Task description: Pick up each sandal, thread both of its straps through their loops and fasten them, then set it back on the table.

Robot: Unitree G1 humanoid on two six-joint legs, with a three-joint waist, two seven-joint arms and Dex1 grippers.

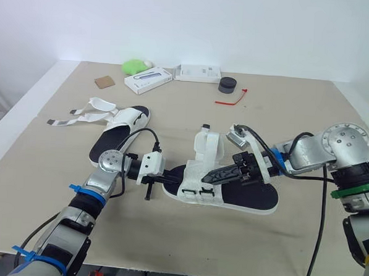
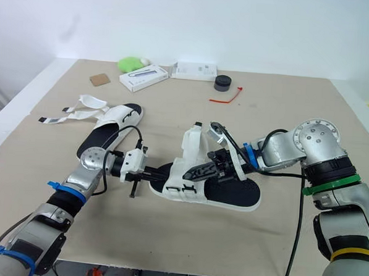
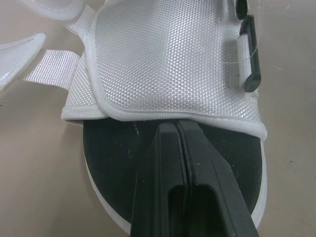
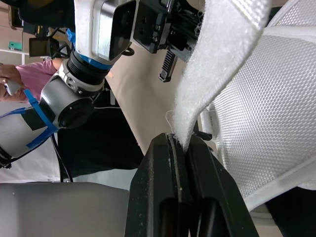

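Note:
A white mesh sandal (image 1: 228, 193) with a black footbed lies at the table's middle, one strap (image 1: 206, 139) standing up. My left gripper (image 1: 173, 174) is shut, its tips resting on the footbed (image 3: 113, 148) at the edge of the mesh upper (image 3: 168, 64). From the right, my right gripper (image 1: 209, 175) reaches over the sandal and is shut on a white strap (image 4: 217, 64). A second sandal (image 1: 120, 131) lies further back on the left with its straps (image 1: 80, 115) spread loose on the table.
Along the far edge sit a green object (image 1: 135, 65), two white boxes (image 1: 148, 80) (image 1: 199, 72), a black round puck (image 1: 227, 85), a red tie (image 1: 231, 101) and a brown square (image 1: 104, 82). A person's pink sleeve (image 4: 19, 79) shows beyond the table.

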